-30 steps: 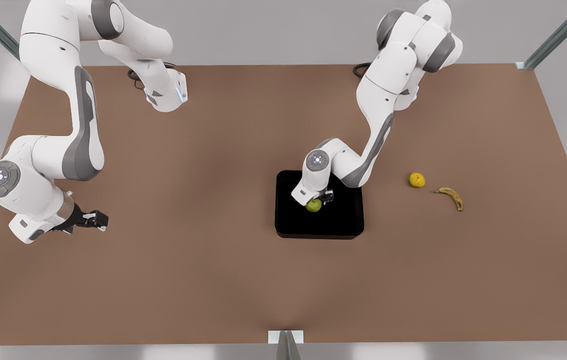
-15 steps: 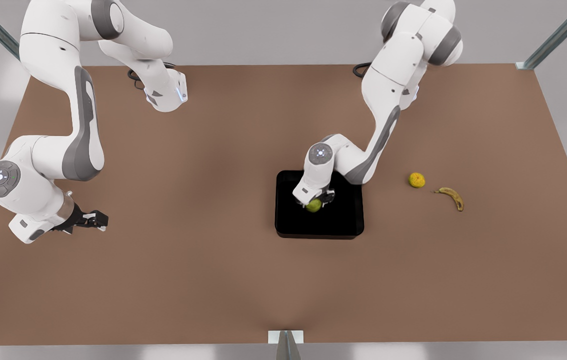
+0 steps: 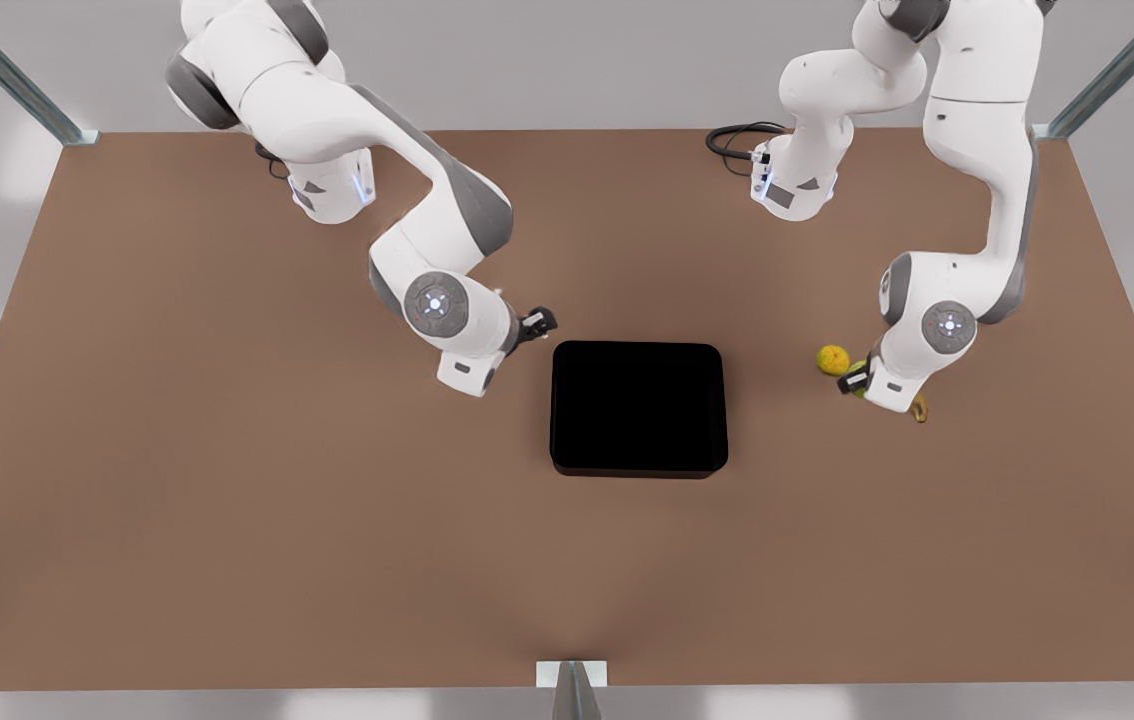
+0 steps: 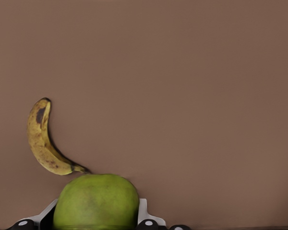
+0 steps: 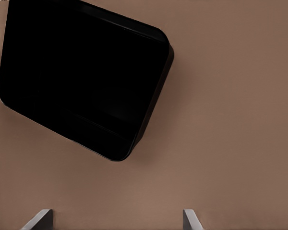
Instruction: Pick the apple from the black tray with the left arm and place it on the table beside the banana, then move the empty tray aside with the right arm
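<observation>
Two arms at work: apple carried out to the banana, tray bare.

Left gripper (image 3: 856,380), at the table's (image 3: 327,520) three o'clock side in the front view, clasps the apple (image 4: 96,201) between its fingers, just beside the banana (image 4: 44,141) and an orange fruit (image 3: 833,359). Firm, round and smooth, the apple likely rolls once freed, so gripping across its middle suits. Nothing lies in the black tray (image 3: 638,407); stiff and probably light, its rim offers hold. Right gripper (image 3: 539,322), fingers (image 5: 38,219) spread apart, hovers near the tray's ten o'clock corner.
</observation>
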